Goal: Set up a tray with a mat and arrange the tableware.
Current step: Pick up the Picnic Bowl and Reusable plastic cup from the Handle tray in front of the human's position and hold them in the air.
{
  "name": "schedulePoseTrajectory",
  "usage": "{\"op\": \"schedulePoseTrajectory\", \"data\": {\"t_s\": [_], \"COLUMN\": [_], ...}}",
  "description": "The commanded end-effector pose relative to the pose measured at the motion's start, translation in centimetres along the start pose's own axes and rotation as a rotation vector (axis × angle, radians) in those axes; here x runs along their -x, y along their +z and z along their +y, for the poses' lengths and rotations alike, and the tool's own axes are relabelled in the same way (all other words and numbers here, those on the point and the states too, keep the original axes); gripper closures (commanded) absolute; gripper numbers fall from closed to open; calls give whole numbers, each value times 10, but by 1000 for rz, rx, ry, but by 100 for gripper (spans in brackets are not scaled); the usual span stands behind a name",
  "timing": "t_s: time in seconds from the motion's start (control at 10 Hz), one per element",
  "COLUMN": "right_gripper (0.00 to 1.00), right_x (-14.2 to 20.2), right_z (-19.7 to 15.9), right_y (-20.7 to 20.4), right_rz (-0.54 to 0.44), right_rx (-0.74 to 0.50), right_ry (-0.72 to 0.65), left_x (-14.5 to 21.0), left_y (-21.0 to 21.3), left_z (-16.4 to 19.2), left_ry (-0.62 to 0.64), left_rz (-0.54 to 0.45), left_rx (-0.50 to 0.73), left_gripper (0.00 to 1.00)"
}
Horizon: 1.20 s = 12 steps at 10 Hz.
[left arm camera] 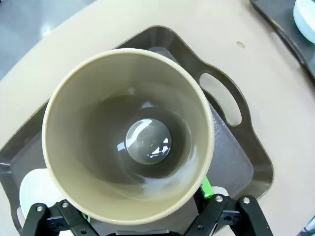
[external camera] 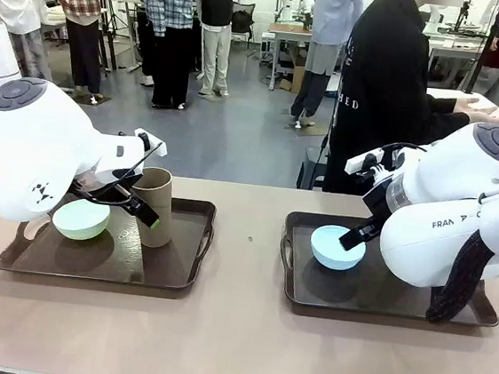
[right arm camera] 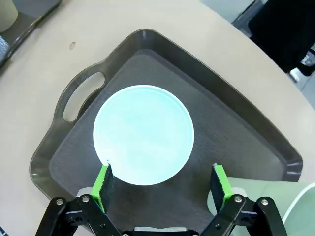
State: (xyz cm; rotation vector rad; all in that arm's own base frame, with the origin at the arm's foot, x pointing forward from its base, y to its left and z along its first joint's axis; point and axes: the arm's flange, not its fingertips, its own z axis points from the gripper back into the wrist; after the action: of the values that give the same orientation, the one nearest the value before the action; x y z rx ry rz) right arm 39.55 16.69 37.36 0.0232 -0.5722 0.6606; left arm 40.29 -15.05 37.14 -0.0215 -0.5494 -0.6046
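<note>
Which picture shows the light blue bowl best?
The right wrist view: the light blue bowl shows nearly whole from above. The front view gives its side, partly behind the right gripper; the left wrist view, just an edge.

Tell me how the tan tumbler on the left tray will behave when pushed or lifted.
The tan tumbler is tall and narrows toward its base, so a push near the rim would probably tip it. It looks empty, so likely light. Its smooth tapered wall might slide in a loose grip.

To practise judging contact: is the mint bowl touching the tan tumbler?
Apart. The front view shows a strip of tray between the bowl and the tumbler.
</note>
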Motion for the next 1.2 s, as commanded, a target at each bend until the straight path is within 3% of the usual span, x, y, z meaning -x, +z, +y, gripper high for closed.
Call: {"op": "schedulePoseTrajectory", "data": {"t_s": [0.0,1.1], "right_gripper": [0,0], "right_x": [0,0], "right_z": [0,0], "right_y": [0,0], "right_rz": [0,0], "right_rx": [0,0], "right_ry": [0,0], "left_x": [0,0], "left_y": [0,0], "left_z": [0,0], "left_ry": [0,0], "left_rz": [0,0], "left_rx": [0,0], "left_gripper": [0,0]}}
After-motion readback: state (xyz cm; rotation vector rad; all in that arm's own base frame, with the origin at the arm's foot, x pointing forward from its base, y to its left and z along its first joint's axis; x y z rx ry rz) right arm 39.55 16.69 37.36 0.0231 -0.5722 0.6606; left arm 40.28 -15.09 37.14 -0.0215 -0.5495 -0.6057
